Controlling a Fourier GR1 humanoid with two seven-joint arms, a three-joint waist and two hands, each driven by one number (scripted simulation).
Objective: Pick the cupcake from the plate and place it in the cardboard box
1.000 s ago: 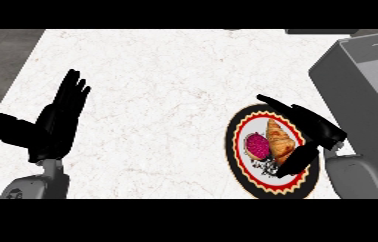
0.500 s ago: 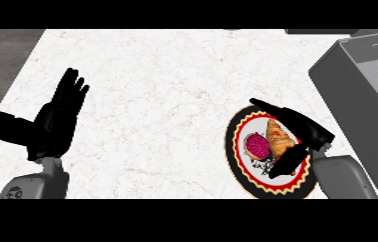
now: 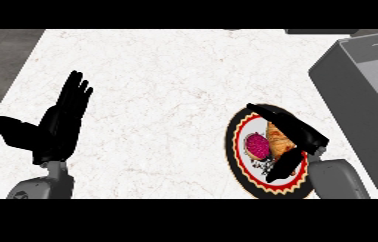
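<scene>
White counter [image 3: 170, 86], right robot hand [image 3: 295, 136] over croissant [image 3: 257, 145]

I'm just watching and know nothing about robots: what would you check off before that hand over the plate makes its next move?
1. Cupcake on the plate: ok.
2. Right hand above the plate: ok.
3. Fingers curled round the cupcake: not ok, not yet.
4. Croissant apart from the cupcake: not ok, right beside it.
5. Box open on top: ok.
6. Left hand resting at the left, away from the plate: ok.
</scene>
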